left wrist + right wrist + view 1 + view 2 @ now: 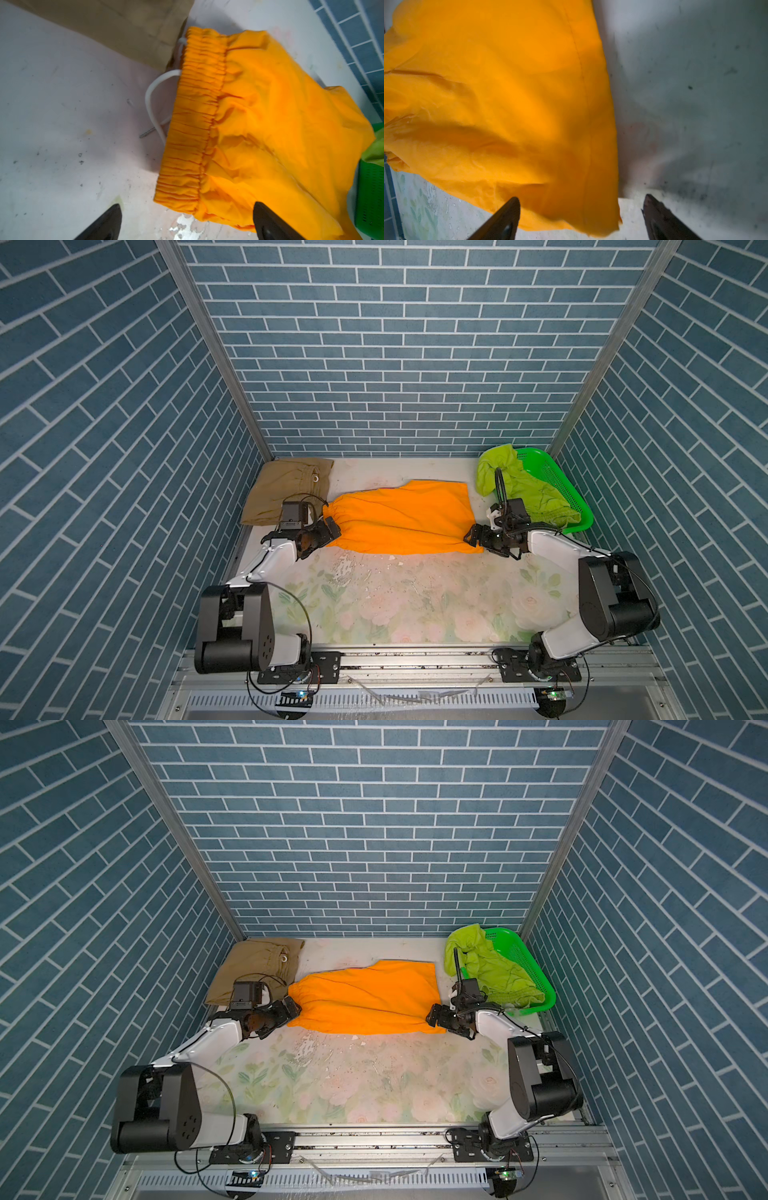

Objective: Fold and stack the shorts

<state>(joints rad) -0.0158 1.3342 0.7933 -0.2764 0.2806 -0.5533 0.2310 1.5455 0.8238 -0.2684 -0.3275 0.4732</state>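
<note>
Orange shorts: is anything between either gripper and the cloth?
Nothing visible. The left gripper stands open at the waistband, the right gripper open at the hem of the orange shorts, with no other thing between.

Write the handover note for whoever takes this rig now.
Left pincer: open, at the waistband of the orange shorts, which lie mid-table.
Right pincer: open, at their leg hem.
Tan shorts: far left corner, apparently folded.
Green shorts: crumpled in the basket.
Done: tan, seemingly.
Left: fold orange, stack on tan; then green.
</note>
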